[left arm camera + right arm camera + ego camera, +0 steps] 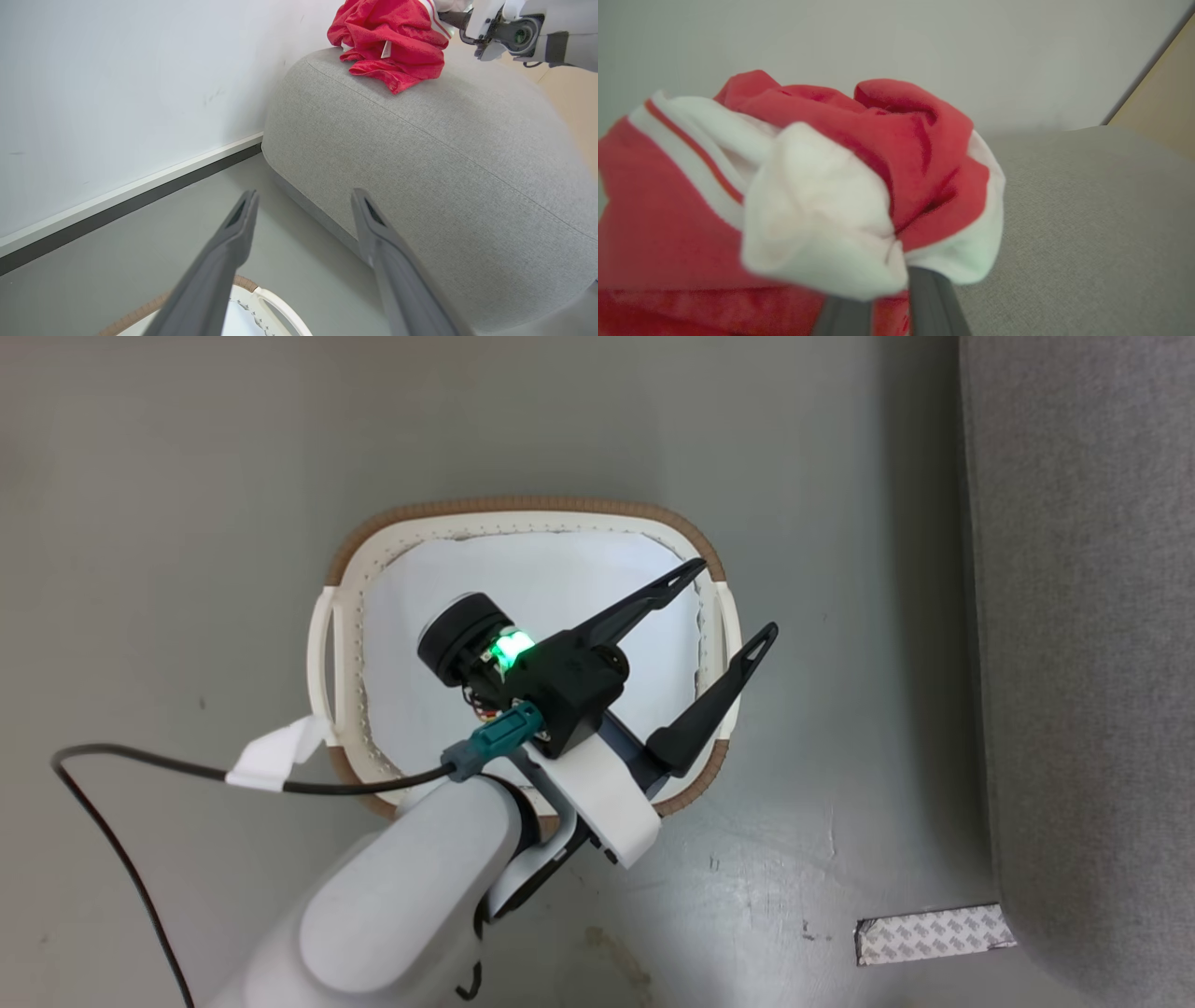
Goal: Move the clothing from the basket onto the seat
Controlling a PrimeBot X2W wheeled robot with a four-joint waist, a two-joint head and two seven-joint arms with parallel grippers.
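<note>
Left gripper (736, 597) hangs splayed wide, holding nothing, over the oval basket (523, 509) with its brown rim and white liner (560, 588). From the head, the grey woven seat (1074, 616) stands at three o'clock of the basket, with a tape patch (934, 933) on the floor at five. The left wrist view catches the crumpled red-and-white clothing (392, 37) resting on the seat's rounded top at one o'clock, right gripper (453, 19) clamped on its white edge.
</note>
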